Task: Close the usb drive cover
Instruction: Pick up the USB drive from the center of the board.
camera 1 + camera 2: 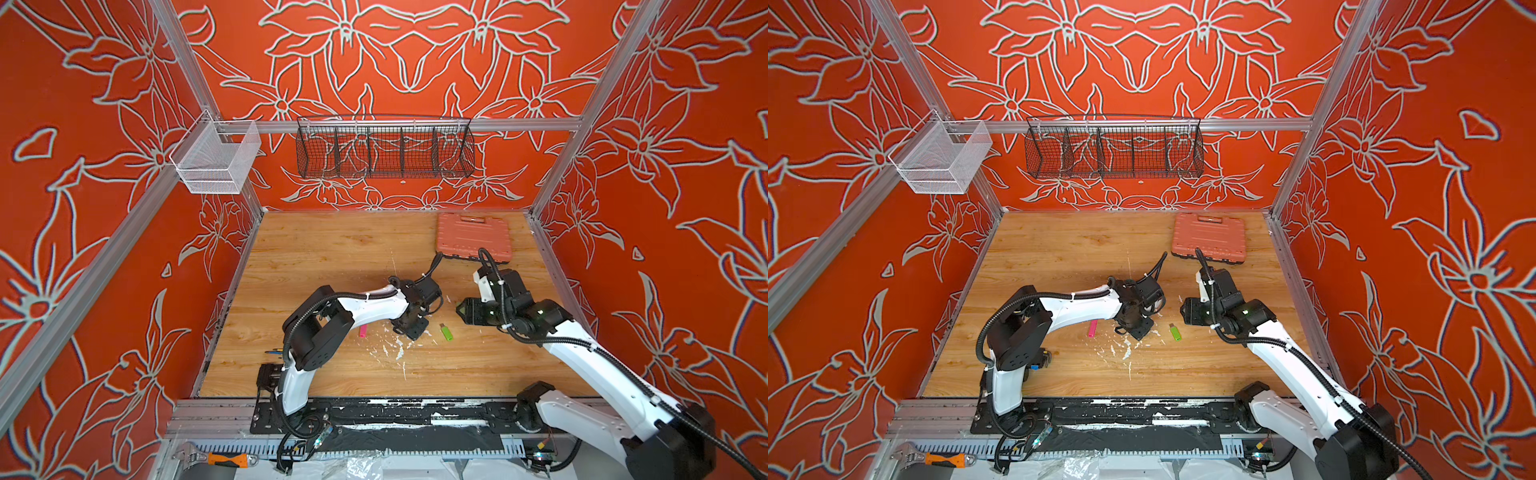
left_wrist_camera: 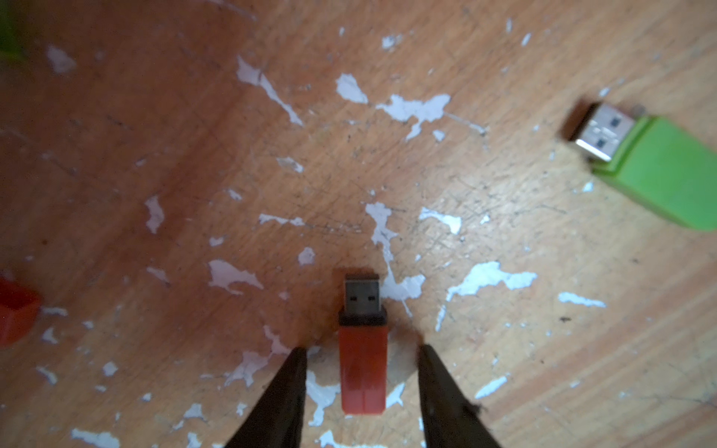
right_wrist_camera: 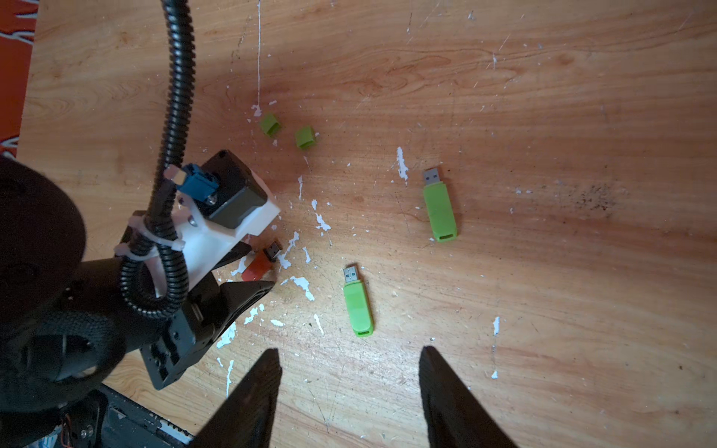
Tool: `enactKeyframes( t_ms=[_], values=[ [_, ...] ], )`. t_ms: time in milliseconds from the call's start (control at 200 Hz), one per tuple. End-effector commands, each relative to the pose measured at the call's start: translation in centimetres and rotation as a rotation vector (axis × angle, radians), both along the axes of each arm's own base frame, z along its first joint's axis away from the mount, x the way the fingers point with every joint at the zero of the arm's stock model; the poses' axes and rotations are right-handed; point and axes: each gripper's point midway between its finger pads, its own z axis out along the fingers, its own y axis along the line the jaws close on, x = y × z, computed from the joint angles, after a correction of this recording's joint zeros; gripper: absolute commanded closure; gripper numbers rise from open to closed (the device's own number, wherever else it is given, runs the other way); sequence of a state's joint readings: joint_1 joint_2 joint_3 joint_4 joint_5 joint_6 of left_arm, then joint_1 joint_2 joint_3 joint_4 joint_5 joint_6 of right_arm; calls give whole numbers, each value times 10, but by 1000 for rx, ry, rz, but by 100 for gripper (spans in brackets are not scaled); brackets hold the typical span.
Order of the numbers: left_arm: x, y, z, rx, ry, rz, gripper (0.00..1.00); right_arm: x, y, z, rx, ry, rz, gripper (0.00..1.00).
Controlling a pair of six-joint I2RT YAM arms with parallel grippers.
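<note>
Left gripper (image 2: pixel 360 349): low over the table (image 1: pixel 332 257), jaws part-way apart with the red drive (image 2: pixel 363 380) lying flat between them. A gap shows on each side, so nothing is gripped yet.
Right gripper (image 3: pixel 349 350): raised over the table, jaws wide, nothing between them.
Red drive: on the table among white scuffs, its metal plug bare.
Cap: the blurred red piece (image 2: pixel 17 310) at the edge of the left wrist view, well apart from the drive, is probably it.
Step in hand: a pinch on the drive's body, as I judge it.
Doing it well: keep the jaws centred so both pads meet the long sides together, and grip the plastic behind the black collar so the plug stays free for the cap. Uneven contact would likely spin the flat drive.
Left wrist view only: the gaps at the jaws and the red piece.
Right wrist view only: two green caps (image 3: pixel 269 124) (image 3: pixel 305 137) and two green drives (image 3: pixel 359 302) (image 3: pixel 439 211).
Top views only: a pink drive (image 1: pixel 363 331) beside the left arm, while the red drive is hidden under the gripper.
</note>
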State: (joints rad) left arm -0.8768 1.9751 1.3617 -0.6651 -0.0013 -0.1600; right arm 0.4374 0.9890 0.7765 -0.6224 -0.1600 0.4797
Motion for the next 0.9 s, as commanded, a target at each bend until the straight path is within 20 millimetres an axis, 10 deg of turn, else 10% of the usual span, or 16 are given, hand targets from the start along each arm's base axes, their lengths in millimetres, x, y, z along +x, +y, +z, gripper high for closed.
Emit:
enactKeyframes(
  t_ms=[0,235,415,646,896],
  values=[
    [-11,7,-19,50,45,1,60,1,-7,-1,-10,-11,-32,40],
    [-4,8,-10,-24,34,23,87,4,-12,2,-94,-15,13,40],
    [13,35,46,-201,26,137,99,22,8,-1,-164,-4,122,41],
    [15,108,129,-325,-37,331,97,61,112,-22,-233,11,415,41],
    [-4,142,156,-421,-101,443,98,79,195,-74,-205,214,466,43]
  ],
)
